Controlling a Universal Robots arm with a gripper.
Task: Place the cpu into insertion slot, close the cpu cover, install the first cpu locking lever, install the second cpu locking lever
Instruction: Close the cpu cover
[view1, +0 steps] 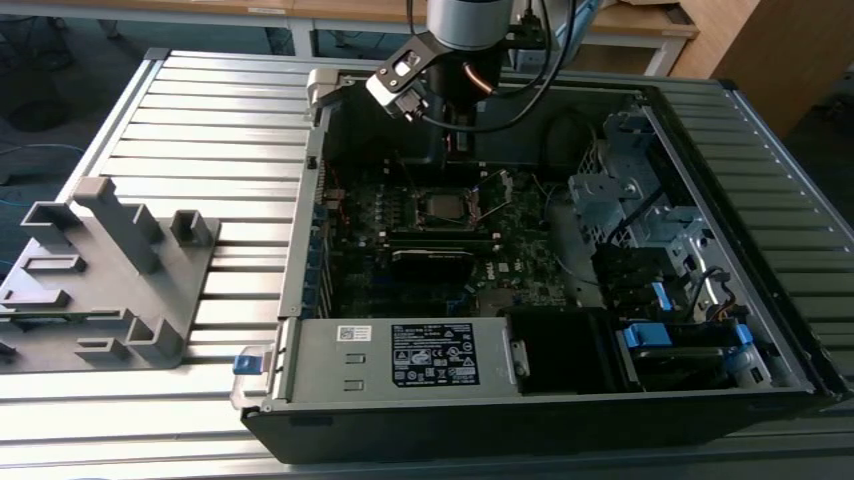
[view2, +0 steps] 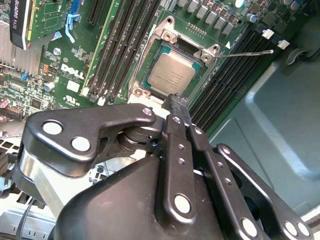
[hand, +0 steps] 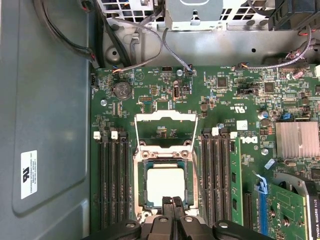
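The silver-topped cpu (hand: 165, 183) lies flat inside the insertion slot (hand: 142, 186) on the green motherboard, also seen in the second wrist view (view2: 172, 75). The cpu cover (hand: 166, 116) stands swung up and open at one side of the slot, its window showing the board behind. A thin wire locking lever (view2: 246, 52) sticks out free beside the slot. My gripper (hand: 172, 202) hangs above the cpu's edge, fingers shut together with nothing held, as the second wrist view (view2: 178, 102) also shows. In the exterior view the gripper (view1: 458, 140) hovers over the open case above the slot (view1: 441, 207).
Long black memory slots (hand: 112, 180) flank the socket on both sides. A graphics card (hand: 287, 210) and a finned heatsink (hand: 297, 140) lie nearby. Cables (hand: 135, 35) run along the case wall. A grey fixture (view1: 114, 270) sits on the table at the exterior view's left.
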